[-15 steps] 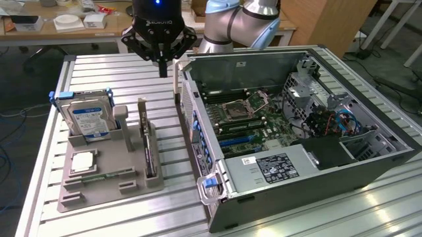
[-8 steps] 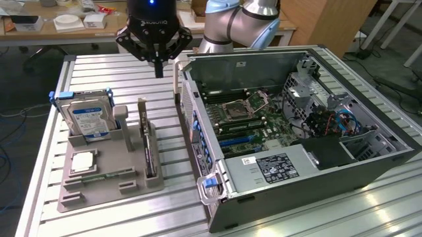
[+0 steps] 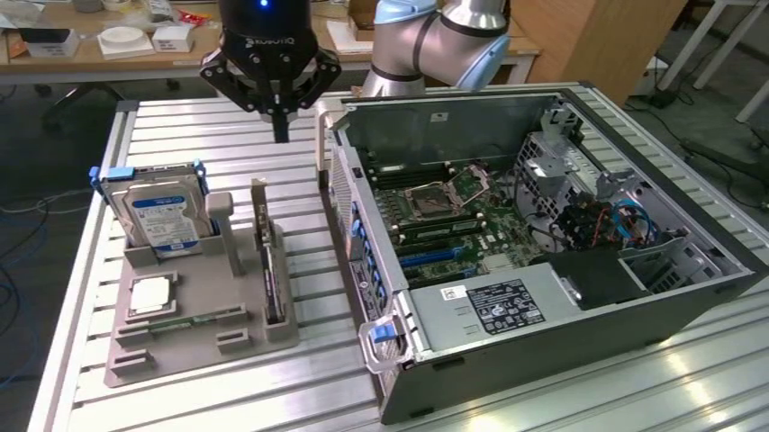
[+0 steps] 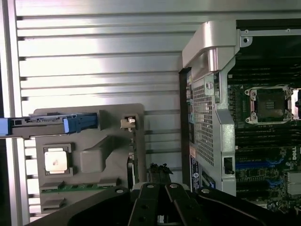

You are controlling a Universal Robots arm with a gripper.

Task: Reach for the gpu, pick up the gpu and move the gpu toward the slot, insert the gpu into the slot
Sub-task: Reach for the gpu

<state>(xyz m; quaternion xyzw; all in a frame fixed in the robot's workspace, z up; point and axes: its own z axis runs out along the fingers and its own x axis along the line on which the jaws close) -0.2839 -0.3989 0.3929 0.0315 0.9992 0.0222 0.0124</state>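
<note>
The gpu (image 3: 266, 261) stands on edge in a grey holder (image 3: 198, 346) on the table, its pale bracket toward the far end. From the wrist I see it edge-on as a thin line (image 4: 133, 157) with the bracket end by it. The slot (image 3: 435, 256) is a blue strip on the green motherboard inside the open computer case; it shows again in the wrist view (image 4: 254, 165). My gripper (image 3: 283, 133) hangs high above the table, beside the holder's far part, between holder and case. Its fingers (image 4: 159, 183) are shut with nothing between them.
A hard drive (image 3: 162, 216) with a blue-white label and a square silver chip (image 3: 150, 295) share the holder. The case wall (image 3: 348, 207) rises just to the exterior view's right of the gpu. The processor socket (image 3: 430, 200) lies behind the slots. A cluttered desk stands behind.
</note>
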